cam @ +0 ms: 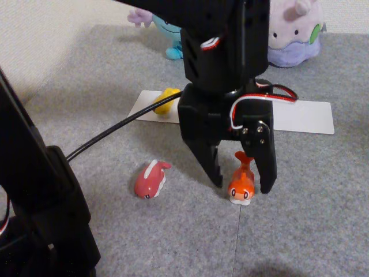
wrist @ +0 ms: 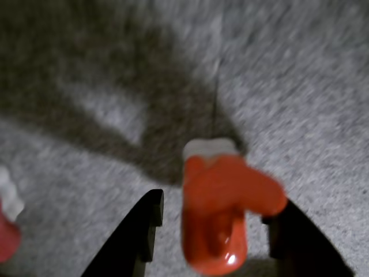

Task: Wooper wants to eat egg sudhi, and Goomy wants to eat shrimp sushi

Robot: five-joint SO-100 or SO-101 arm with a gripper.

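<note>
While the end effector stands spread apart, not yet clamped, the shrimp sushi lies on the grey surface between its fingers, nearer one, likely so closing will trap it; Goomy sits well beyond.

The arm hides most of Wooper and part of Goomy.

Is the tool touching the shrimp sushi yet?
Cannot tell. In the wrist view the shrimp sushi sits between the open tool, gap at left finger, right side unclear.
</note>
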